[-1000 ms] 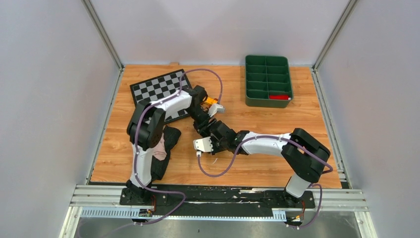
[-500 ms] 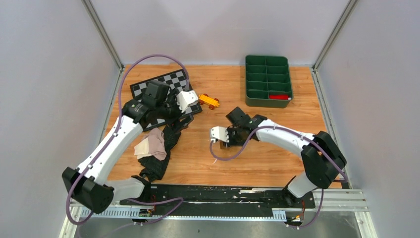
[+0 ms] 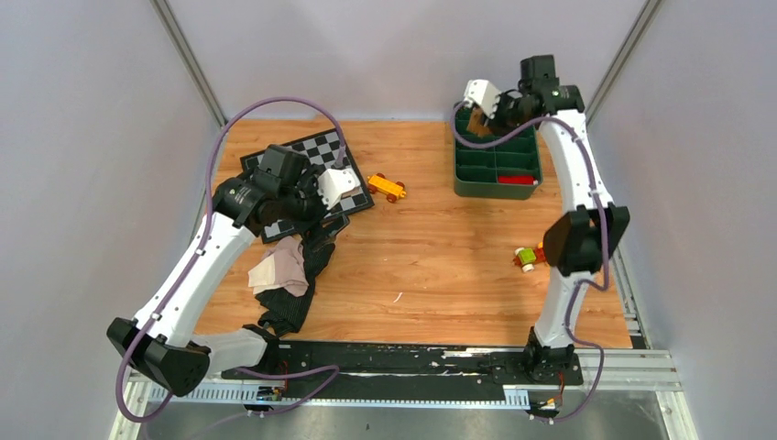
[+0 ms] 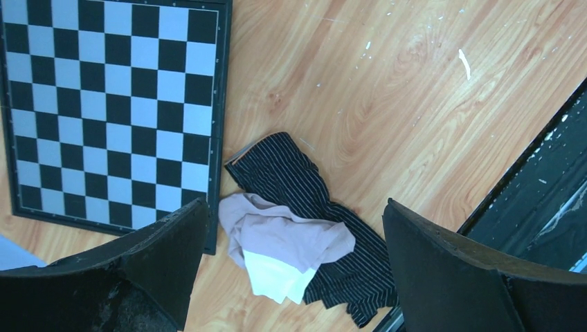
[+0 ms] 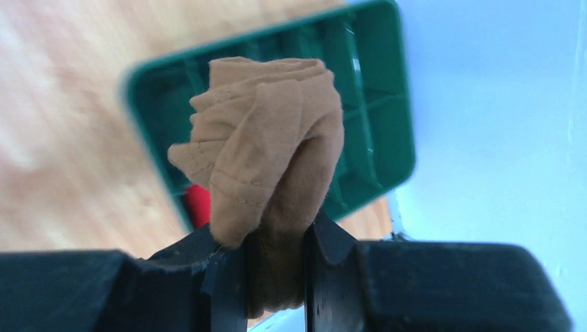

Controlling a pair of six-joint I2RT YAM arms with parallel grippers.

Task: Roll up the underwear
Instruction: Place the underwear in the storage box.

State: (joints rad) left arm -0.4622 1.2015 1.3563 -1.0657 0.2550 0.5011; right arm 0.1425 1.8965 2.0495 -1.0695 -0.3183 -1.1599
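The right gripper (image 5: 275,238), far right over the green tray (image 5: 387,104), pinches the rolled tan-brown underwear (image 5: 266,152). The left gripper (image 4: 294,232) hangs spread wide above the pink-beige underwear (image 4: 277,242) lying on the black striped pair (image 4: 291,173), near left.

We counted one tan underwear (image 5: 266,173), one black striped underwear (image 4: 277,166), one pinkish underwear (image 4: 277,235), so three total. Plus one checkerboard mat (image 4: 104,104), one green tray (image 3: 481,190), one orange toy car (image 3: 386,188) and one small toy (image 3: 526,258).

Left arm bent, left hand (image 4: 293,211) mid-left, jaws wide. Right arm stretched upper right, right hand (image 5: 275,243) pinching tan underwear (image 5: 266,145).
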